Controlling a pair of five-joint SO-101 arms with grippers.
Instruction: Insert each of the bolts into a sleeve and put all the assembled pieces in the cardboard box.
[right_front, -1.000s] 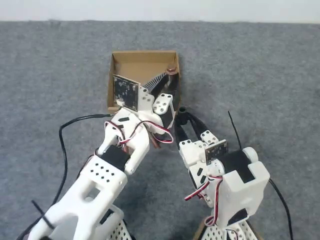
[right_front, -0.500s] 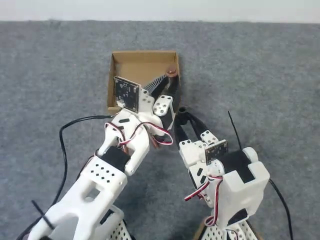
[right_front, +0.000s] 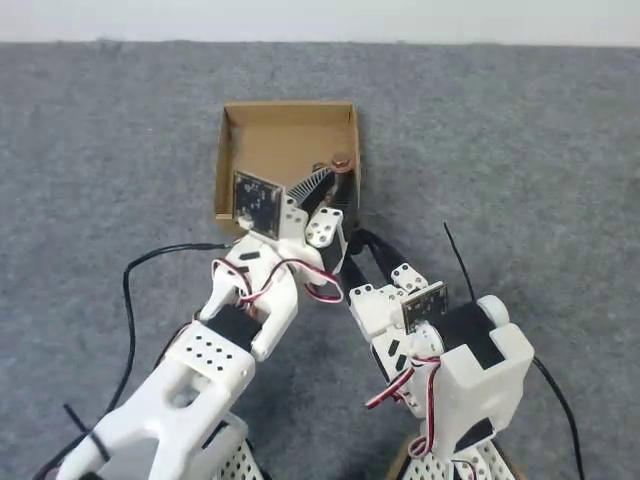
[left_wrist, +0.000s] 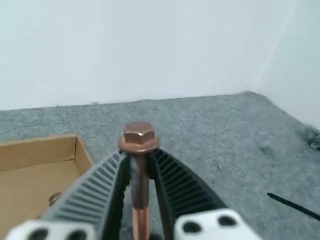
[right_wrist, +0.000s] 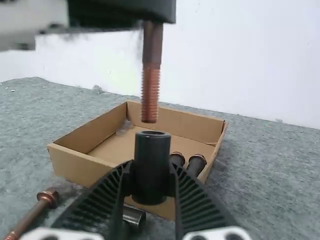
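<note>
My left gripper (right_front: 333, 178) (left_wrist: 139, 167) is shut on a copper bolt (right_front: 342, 162) (left_wrist: 139, 141), held upright with its hex head up, at the near right corner of the cardboard box (right_front: 288, 107). My right gripper (right_front: 359, 244) (right_wrist: 150, 176) is shut on a black sleeve (right_wrist: 150, 162), bore facing up. In the right wrist view the bolt's threaded end (right_wrist: 150, 97) hangs just above the sleeve's mouth, not touching it. Two assembled pieces (right_wrist: 186, 161) lie in the box (right_wrist: 84, 159).
A loose copper bolt (right_wrist: 31, 214) lies on the grey carpet in front of the box. Another sleeve (right_wrist: 133, 218) lies on the carpet under my right gripper. A bolt head (left_wrist: 54, 199) shows inside the box (left_wrist: 42, 147). Black cables run beside both arms.
The left gripper has lowered the bolt a little. The right gripper has shifted left with the sleeve, bringing it under the bolt.
</note>
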